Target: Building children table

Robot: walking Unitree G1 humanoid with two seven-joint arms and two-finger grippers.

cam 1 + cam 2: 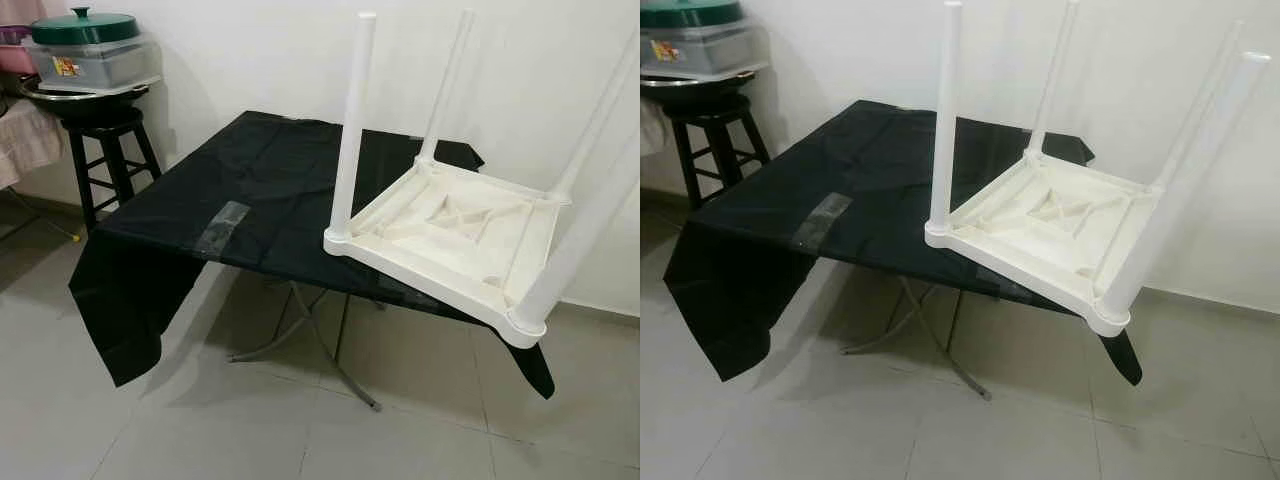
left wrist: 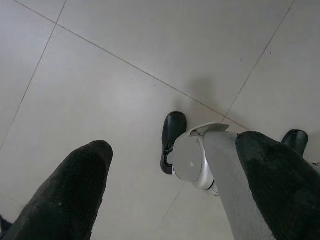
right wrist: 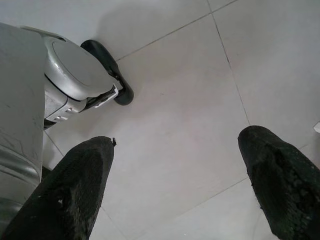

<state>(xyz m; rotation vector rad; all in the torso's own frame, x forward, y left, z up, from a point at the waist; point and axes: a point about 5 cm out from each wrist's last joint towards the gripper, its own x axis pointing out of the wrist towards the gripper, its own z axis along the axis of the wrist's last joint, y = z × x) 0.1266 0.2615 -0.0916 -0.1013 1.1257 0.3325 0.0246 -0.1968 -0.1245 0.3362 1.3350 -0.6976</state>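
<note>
A white plastic children's table (image 1: 455, 235) lies upside down on the right-hand part of a larger folding table (image 1: 250, 185) draped in a black cloth (image 1: 120, 290). All four white legs (image 1: 352, 120) are fitted and point upward, slightly tilted. One corner of the small table overhangs the near edge of the black-covered top. A strip of clear tape (image 1: 222, 224) sits on the cloth near the front edge.

To the left, against the wall, a dark wooden stool (image 1: 105, 150) carries a covered container with a green lid (image 1: 84, 26).

Both arms hang idle over the pale tiled floor (image 2: 125, 75) — the left gripper (image 2: 170, 190) has its fingers spread wide and empty, and the right gripper (image 3: 185, 185) is likewise spread wide and grasping nothing. The robot's feet (image 2: 172, 137) stand on the tiles below.
</note>
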